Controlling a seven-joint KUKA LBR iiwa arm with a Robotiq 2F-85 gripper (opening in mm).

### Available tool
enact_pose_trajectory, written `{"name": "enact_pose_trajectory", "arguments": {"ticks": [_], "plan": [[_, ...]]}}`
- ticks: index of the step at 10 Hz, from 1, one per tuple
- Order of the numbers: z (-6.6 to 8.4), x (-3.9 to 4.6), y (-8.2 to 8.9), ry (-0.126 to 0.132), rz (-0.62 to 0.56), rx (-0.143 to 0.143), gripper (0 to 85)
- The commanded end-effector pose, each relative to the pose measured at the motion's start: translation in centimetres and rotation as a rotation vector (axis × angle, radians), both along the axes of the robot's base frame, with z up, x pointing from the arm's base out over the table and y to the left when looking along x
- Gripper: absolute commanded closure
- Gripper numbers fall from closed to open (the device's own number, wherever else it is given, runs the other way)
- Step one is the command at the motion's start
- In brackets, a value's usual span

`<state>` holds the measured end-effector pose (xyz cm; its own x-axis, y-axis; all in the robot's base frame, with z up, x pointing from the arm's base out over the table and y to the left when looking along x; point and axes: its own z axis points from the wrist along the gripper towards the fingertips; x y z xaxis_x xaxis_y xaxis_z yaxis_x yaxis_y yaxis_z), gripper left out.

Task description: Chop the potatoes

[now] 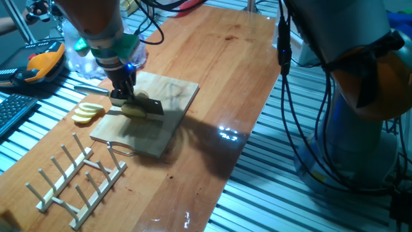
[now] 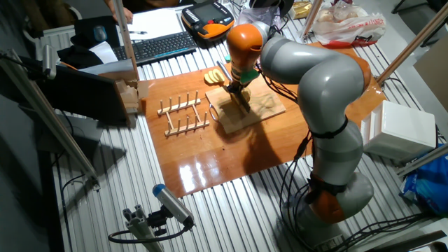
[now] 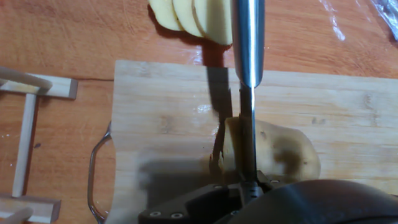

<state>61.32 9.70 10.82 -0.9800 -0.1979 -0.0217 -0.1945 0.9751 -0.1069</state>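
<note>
My hand [image 1: 123, 95] is clenched on the knife [image 3: 247, 43], blade sunk into the potato [image 3: 280, 152] mid-board [image 3: 161, 112]. Several slices [image 3: 186, 12] lie at the top of the hand view, off the board. I judge most of the chunk is left to chop.

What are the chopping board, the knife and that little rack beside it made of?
The chopping board looks like pale, matte wood, maybe bamboo: straight grain lines run along it, and a thin wire handle sits at one edge. The knife looks like polished metal, likely steel: its handle is smooth, silvery and reflective. The rack seems to be bare light wood, built of plain pegs on slats.
</note>
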Motion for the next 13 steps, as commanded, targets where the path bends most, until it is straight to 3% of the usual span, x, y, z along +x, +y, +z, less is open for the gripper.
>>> {"name": "enact_pose_trajectory", "arguments": {"ticks": [1,4,5,9,11,13], "plan": [[0.0,0.21,-0.2,0.004,0.002,0.0,85.0],[-0.4,1.08,-0.3,0.039,0.006,0.004,85.0],[-0.5,1.13,-0.2,0.041,0.003,0.002,85.0],[-1.3,1.06,-0.2,0.004,-0.013,0.026,85.0],[-0.3,1.19,0.1,0.024,-0.015,0.035,85.0],[2.4,1.22,0.4,0.059,-0.021,0.043,85.0]]}}
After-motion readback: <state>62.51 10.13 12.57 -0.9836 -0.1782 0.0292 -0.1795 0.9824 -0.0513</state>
